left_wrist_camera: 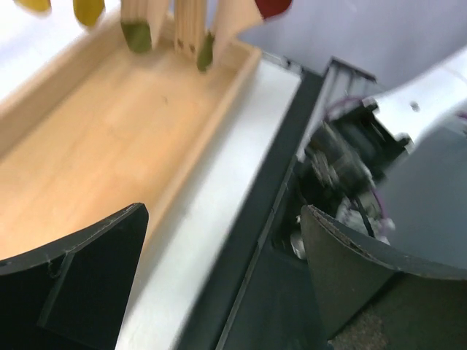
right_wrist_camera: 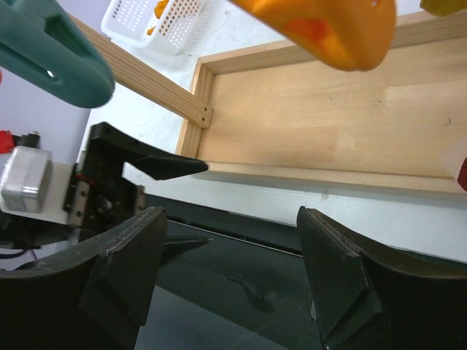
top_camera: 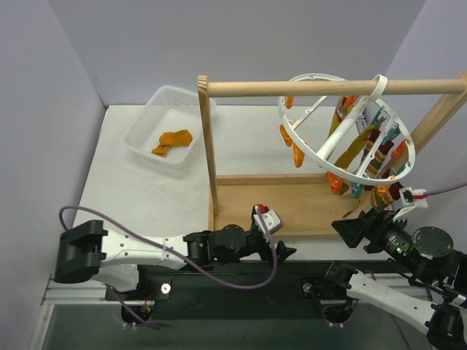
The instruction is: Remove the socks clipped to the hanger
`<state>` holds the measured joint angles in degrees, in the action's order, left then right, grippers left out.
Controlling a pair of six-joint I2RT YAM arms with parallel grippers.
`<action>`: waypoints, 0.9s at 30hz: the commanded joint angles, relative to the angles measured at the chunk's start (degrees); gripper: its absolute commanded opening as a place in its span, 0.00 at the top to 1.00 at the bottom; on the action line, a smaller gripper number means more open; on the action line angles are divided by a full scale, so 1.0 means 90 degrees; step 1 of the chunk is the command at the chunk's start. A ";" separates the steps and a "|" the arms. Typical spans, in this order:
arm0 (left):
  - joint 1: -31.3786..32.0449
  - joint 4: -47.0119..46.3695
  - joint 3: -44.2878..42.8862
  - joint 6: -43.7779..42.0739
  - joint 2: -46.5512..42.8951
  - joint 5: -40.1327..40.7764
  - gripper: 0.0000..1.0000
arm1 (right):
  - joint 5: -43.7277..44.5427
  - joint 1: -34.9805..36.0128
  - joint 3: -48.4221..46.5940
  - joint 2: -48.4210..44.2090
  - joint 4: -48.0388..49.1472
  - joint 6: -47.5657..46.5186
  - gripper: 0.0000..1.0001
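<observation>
soft, light and limp: socks (top_camera: 352, 149) clipped round the hanger (top_camera: 330, 142), hung from the wooden rod (top_camera: 292, 88) at far right. likely to stretch before slipping free, so best pinched high, close under the clips (top_camera: 336, 184). spread wide and empty: left gripper (left_wrist_camera: 219, 277) and right gripper (right_wrist_camera: 233, 277), well above the table. hard to count in the overlap; perhaps five. only blurred tips in the wrist views.

One hanger (top_camera: 332, 146), one wooden rack (top_camera: 306, 88), one mesh basket (top_camera: 146, 120), two robot arms (top_camera: 146, 250) (top_camera: 398, 295).
</observation>
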<state>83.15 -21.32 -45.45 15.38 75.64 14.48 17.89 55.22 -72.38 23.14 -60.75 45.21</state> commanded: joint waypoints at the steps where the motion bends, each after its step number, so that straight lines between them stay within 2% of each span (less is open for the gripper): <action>1: 0.0018 -0.2949 -0.0603 -0.1158 0.1405 0.0452 0.02 | 0.0385 0.0036 -0.0132 0.0115 -0.0037 0.0084 0.27; 3: 0.0018 -0.3740 -0.0876 -0.1472 0.1984 0.0471 0.02 | 0.0405 0.0046 -0.0112 0.0115 -0.0027 0.0103 0.27; 4: 0.0018 -0.3831 -0.1303 -0.1677 0.2557 0.0529 0.03 | 0.0376 0.0046 -0.0112 0.0115 -0.0037 0.0094 0.28; 10: -0.0001 -0.3656 -0.3122 -0.2216 0.4454 0.0628 0.03 | 0.0268 0.0046 -0.0200 0.0047 -0.0027 0.0142 0.28; 22: -0.0021 -0.3852 -0.5416 -0.2343 0.6409 0.0686 0.04 | 0.0073 0.0046 -0.0161 -0.0090 -0.0008 0.0211 0.28; 24: -0.0030 -0.3725 -0.5690 -0.2372 0.6566 0.0715 0.09 | 0.0024 0.0036 -0.0151 -0.0119 -0.0008 0.0250 0.29; 27: -0.0079 -0.3569 -0.6072 -0.2431 0.6771 0.0657 0.27 | 0.0004 0.0046 -0.0141 -0.0139 0.0002 0.0289 0.29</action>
<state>83.07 -52.80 -93.89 -4.99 135.11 20.60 20.40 55.20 -73.63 21.76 -61.19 46.13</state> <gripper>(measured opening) 0.813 0.715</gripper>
